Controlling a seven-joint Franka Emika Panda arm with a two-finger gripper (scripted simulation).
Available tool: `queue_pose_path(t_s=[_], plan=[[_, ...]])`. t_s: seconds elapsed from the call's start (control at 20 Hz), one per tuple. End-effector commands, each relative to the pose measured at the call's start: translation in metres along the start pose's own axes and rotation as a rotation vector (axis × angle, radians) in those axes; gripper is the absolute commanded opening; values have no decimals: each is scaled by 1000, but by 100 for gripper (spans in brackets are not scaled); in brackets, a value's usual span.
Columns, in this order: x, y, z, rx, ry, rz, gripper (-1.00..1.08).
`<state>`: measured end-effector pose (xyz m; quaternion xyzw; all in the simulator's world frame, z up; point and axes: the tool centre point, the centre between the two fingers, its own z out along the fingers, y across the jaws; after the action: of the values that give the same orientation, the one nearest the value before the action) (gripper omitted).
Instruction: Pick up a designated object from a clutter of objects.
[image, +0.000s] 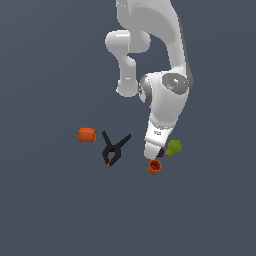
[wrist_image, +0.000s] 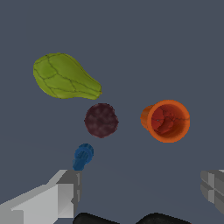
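Nothing is grasped yet: the gripper (wrist_image: 138, 192) hangs wide open and empty above the plum (wrist_image: 101, 120), which has the pear (wrist_image: 64, 77) at its eleven o'clock, so descent, closing and lifting all remain.

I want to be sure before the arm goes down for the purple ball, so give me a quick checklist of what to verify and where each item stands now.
1. Target in sight: ok. The dark purple ball shows whole in the wrist view.
2. Gripper open: ok. The fingers stand wide apart, nothing between them.
3. Centred over the ball: not ok. The ball lies ahead of the fingertips, not between them.
4. Clearance from the green pear shape: ok, though the gap is narrow.
5. Clearance from the blue piece: not ok. It sits close by one finger.
6. Orange cup apart from the ball: ok.
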<state>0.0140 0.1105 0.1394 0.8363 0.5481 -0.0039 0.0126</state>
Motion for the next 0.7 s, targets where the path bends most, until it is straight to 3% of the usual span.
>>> queue_pose_path(t_s=[0.0, 0.65], plan=[[7, -7, 13, 2, 3, -89, 100], [29, -33, 55, 11, 21, -379, 100]])
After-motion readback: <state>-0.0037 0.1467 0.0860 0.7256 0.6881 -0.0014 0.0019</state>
